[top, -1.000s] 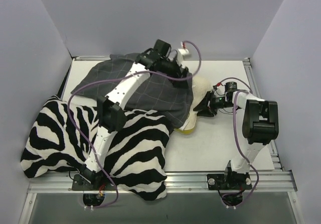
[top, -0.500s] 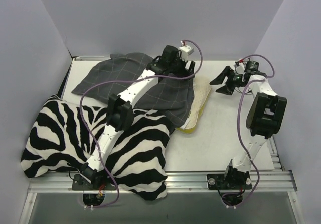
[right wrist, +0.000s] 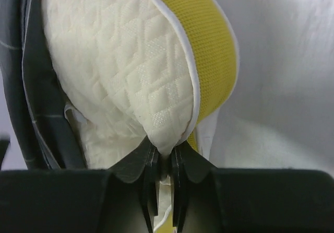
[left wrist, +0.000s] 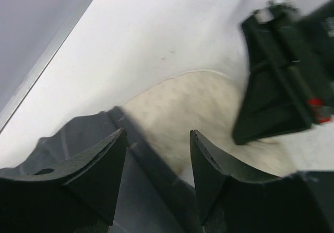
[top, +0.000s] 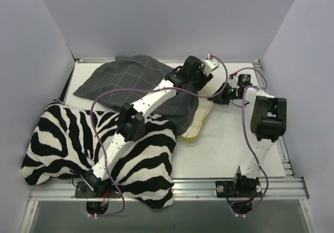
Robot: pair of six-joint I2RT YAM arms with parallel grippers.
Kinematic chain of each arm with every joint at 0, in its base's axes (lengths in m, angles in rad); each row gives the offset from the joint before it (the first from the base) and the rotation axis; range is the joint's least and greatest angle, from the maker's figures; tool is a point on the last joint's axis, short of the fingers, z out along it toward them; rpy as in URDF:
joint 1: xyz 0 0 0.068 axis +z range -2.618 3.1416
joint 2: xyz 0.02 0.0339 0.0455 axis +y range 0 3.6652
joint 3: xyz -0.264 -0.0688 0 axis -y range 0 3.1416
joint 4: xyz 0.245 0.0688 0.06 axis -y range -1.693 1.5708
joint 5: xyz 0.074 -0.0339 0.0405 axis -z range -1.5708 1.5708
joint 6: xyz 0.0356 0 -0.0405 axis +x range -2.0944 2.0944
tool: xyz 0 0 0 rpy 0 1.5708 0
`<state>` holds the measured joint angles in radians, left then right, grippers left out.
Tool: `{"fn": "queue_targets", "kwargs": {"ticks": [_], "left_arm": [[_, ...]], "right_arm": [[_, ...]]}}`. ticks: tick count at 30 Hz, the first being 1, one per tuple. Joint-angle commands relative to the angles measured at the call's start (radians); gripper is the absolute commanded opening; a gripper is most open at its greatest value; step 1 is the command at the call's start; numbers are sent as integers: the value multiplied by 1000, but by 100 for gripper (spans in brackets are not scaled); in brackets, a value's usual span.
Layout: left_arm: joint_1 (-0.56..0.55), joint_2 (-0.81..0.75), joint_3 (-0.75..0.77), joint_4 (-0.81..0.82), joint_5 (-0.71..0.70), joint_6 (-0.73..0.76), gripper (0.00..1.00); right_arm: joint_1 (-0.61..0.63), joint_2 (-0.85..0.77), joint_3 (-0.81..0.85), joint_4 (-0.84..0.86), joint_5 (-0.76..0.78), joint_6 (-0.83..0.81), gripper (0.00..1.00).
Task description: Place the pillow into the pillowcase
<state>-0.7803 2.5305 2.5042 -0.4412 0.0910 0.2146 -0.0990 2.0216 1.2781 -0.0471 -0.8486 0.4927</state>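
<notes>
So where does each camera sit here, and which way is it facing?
Top external: above and behind the bases, facing down on the table; the left arm and right arm show whole.
Left wrist: on the left arm, facing past the left hand to the pillowcase edge, the pillow and the right hand.
Right wrist: on the right arm, facing the pillow's corner pinched in its own fingers.
Both wrist views share pillow and pillowcase.

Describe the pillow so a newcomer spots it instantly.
Start at the big zebra-striped cushion, near left; the dark grey checked pillowcase lies beyond it. The pillow pokes out from the pillowcase's right edge: cream, quilted, with a yellow side, unlike the striped and grey fabrics around it.
</notes>
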Motion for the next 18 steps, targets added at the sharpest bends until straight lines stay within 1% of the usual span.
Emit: {"fn": "queue_targets", "kwargs": {"ticks": [1,2,5,6,7,9,10,11,13,14,16,18], "left_arm": [[27,2,5,-43,-83,58,60],[27,8,5,-50,-111,69,59],[29,19,2,-82,-129,100,56],[29,17,-4,-103,-131,106,50],[32,17,-10,-114,-119,111,47],[41,4,-24,-135,-102,101,45],[47,-4,-47,-137,-91,92,47],[53,-28,-57,-136,-30,72,49],[68,-45,-65,-134,24,49,54],[73,-64,-65,-134,70,40,56],[78,-81,-59,-133,110,45,58],[85,-105,-51,-133,162,23,58]], "right_arm": [[30,-125,-107,-14,-50,-8,0],[38,-164,-147,-13,-52,-12,0],[56,-217,-203,-5,-55,-19,0],[59,-227,-209,-4,-49,-19,0],[59,-231,-215,0,-49,-16,0],[59,-238,-214,0,-46,-16,0],[59,-236,-209,0,-49,-13,0],[59,-233,-203,-2,-53,-8,0],[65,-228,-197,0,-58,-3,0],[70,-227,-197,0,-60,-3,0],[90,-231,-210,-2,-63,-2,0],[93,-238,-242,4,-64,12,0]]}}
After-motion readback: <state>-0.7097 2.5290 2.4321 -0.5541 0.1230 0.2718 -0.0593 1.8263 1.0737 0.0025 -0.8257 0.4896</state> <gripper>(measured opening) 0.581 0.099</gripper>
